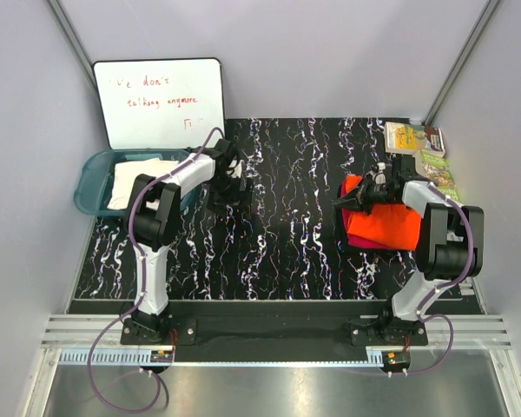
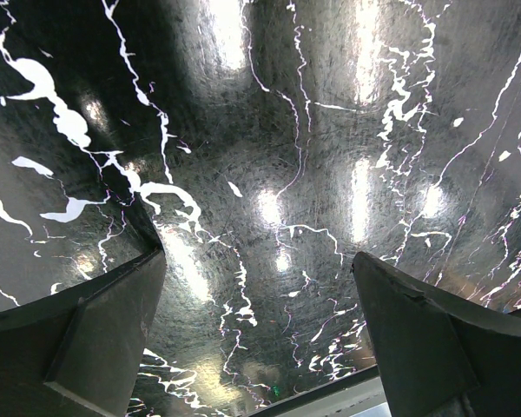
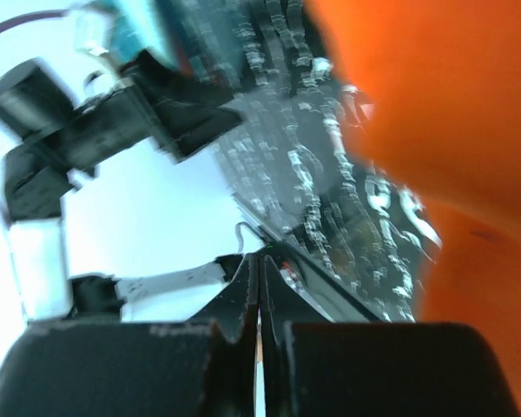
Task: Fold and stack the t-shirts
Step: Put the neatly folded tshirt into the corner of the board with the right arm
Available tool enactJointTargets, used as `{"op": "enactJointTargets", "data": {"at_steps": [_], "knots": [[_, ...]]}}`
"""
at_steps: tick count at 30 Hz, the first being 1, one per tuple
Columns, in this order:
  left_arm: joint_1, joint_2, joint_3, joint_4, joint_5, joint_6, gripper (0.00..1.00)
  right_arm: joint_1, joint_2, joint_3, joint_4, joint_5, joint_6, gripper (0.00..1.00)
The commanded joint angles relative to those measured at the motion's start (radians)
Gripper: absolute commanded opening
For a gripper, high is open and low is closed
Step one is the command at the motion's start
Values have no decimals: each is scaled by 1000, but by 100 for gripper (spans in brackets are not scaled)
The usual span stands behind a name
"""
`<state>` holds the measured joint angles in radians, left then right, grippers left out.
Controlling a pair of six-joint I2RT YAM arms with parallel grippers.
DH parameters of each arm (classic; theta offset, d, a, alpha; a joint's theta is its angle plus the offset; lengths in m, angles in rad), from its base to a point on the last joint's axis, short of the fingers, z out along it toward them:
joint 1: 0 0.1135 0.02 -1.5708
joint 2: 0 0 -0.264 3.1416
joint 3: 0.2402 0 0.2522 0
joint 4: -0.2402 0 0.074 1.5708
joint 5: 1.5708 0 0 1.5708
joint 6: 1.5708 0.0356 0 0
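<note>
Orange t-shirt point(image 1: 391, 224) folded atop magenta-pink t-shirt point(image 1: 373, 247) at right of black marbled tabletop point(image 1: 286, 234). Right fingers point(image 3: 243, 304) beside it, pinched together on nothing. Cream-white t-shirt point(image 1: 139, 181) in teal tub point(image 1: 89, 187). Left fingers point(image 2: 95, 330) spread wide. Whiteboard point(image 1: 161, 100): "We don't talking anymore".

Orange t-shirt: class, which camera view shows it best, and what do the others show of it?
The top external view: the orange t-shirt appears nearly whole, folded at the right, partly under the right arm. The right wrist view catches only a blurred orange patch. The left wrist view shows none of it.
</note>
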<state>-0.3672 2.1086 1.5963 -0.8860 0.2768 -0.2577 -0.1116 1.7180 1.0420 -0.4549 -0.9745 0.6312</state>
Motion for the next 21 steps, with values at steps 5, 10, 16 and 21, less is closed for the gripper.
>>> {"op": "enactJointTargets", "data": {"at_steps": [5,10,16,21], "knots": [[1,1,-22,9,-7,26,99,-22,72,-114,321,-196,97,0],[1,4,-12,7,-10,29,99,-19,239,-137,358,-262,102,0],[1,2,-12,-2,-25,31,99,10,463,-103,308,-300,84,0],[1,-1,-12,-8,-33,32,99,75,539,-25,47,-224,-100,0]]}}
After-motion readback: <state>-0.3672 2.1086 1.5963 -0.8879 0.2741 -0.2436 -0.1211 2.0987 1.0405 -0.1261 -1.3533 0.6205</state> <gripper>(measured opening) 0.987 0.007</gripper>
